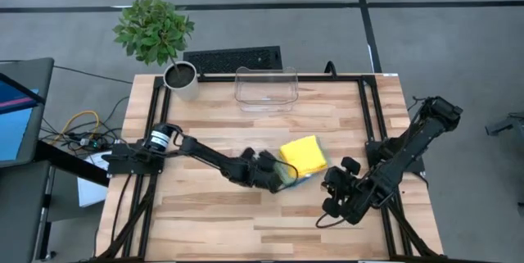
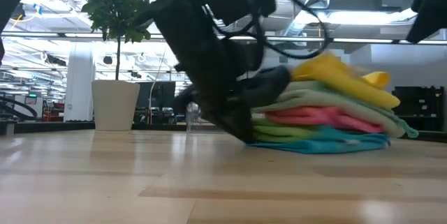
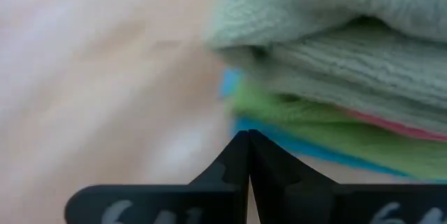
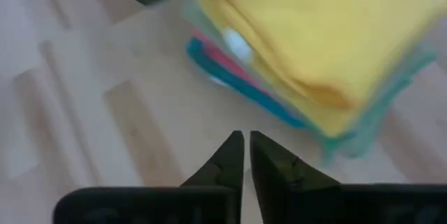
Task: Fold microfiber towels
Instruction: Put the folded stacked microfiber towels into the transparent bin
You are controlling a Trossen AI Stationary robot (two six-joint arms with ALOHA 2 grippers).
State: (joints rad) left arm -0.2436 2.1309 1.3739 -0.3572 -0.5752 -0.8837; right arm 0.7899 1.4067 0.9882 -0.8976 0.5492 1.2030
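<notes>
**Claws at the folded stack, both empty**

Left claw (image 1: 282, 177) sits pressed shut against the lower-left edge of the towel stack (image 1: 301, 158), just right of centre in the high view; its wrist view shows the two fingers meeting tip to tip with nothing between them. Right claw (image 1: 332, 183) hovers just off the stack's lower-right side, its fingers (image 4: 230, 155) parted by only a thin slit and holding nothing.

The microfiber towels lie in one pile on the counter (image 1: 246, 222). In the low view they read, from the bottom up, as blue towel (image 2: 328, 144), bright green towel (image 2: 283, 133), pink towel (image 2: 314, 118), sage towel (image 2: 314, 98) and yellow towel (image 2: 342, 77) on top.

My judgement is that the folding is close to done and the step in hand is squaring the pile. To do it well, the left claw should nudge low and level against the side, so the layers slide together rather than ruck up, while the right claw stays clear or steadies the opposite edge. The yellow layer looks rumpled and raised at one side, so a light press from above may flatten it.

Hard to make out: whether the left claw touches only the lower layers or the whole side, since the arm hides that edge in the low view. The stack's far side is hidden everywhere. A clear plastic bin (image 1: 266, 87) stands apart at the upper centre.
</notes>
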